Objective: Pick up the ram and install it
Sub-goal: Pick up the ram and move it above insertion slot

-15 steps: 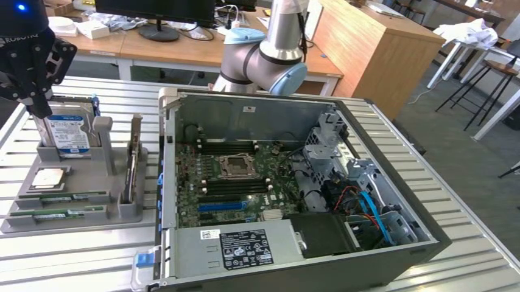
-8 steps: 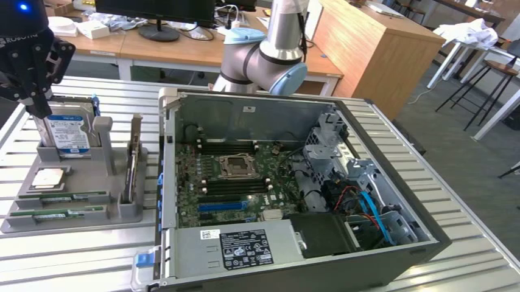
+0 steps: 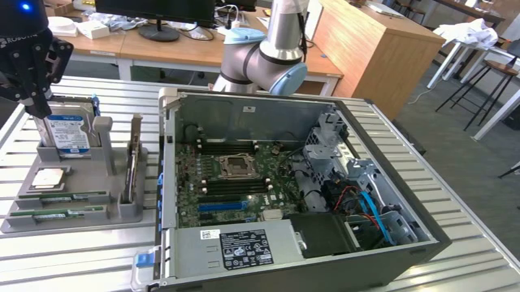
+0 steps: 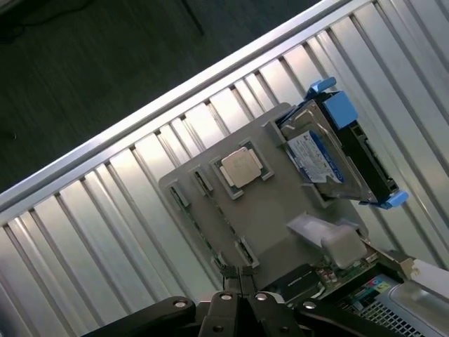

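Note:
Two ram sticks, thin and green, lie flat in the front slots of a grey parts tray [image 3: 109,210]: one ram stick [image 3: 73,196] and a second ram stick [image 3: 57,213] just in front of it. In the wrist view a ram stick [image 4: 201,227] runs along the tray's edge. My black gripper [image 3: 41,114] hangs over the tray's back end, beside the hard drive, well above the ram. Its fingertips [image 4: 239,279] are pressed together with nothing between them. The open computer case [image 3: 243,112] lies at the exterior view's right, motherboard [image 3: 235,182] exposed.
The tray also holds a blue-labelled hard drive [image 3: 67,131] standing upright, a square silver processor [image 3: 49,177] and an upright card [image 3: 133,164]. All of it rests on a ribbed metal table [image 3: 73,255]. Desks and a wooden cabinet stand behind.

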Motion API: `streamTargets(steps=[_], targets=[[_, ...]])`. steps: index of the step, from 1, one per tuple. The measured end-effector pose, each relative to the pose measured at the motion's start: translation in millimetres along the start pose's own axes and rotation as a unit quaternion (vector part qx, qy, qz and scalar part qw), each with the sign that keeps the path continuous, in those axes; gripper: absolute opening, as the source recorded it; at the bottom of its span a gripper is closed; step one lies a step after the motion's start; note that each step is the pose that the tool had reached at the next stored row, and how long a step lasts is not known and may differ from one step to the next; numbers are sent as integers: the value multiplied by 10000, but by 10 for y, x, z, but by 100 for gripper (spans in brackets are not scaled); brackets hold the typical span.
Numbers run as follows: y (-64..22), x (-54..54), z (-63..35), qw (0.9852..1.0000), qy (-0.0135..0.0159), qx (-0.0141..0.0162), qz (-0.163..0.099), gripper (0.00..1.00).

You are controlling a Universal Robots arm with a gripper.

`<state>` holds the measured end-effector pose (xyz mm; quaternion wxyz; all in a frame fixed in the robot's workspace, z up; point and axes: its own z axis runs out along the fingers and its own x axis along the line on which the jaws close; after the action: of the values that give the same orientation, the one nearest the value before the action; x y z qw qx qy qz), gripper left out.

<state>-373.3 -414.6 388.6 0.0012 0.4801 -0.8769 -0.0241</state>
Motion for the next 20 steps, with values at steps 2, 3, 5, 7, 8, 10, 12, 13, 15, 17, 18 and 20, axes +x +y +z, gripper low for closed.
streamTargets(steps=[2,3,5,7,8,10,12,13,15,17,18,20], targets=[[0,0,0,10000,3,-1,-59,10],[0,0,0,10000,4,-1,-68,10],[0,0,0,10000,4,-1,-68,10],[0,0,0,10000,4,-1,-68,10],[0,0,0,10000,4,-1,-68,10],[0,0,0,10000,5,-1,-83,10],[0,0,0,9999,8,-2,-167,10],[0,0,0,9997,11,-4,-239,10],[0,0,0,9991,19,-8,-415,10],[0,0,1,9982,27,-12,-595,10],[0,0,1,9976,31,-14,-692,10],[0,0,1,9962,39,-17,-872,10]])
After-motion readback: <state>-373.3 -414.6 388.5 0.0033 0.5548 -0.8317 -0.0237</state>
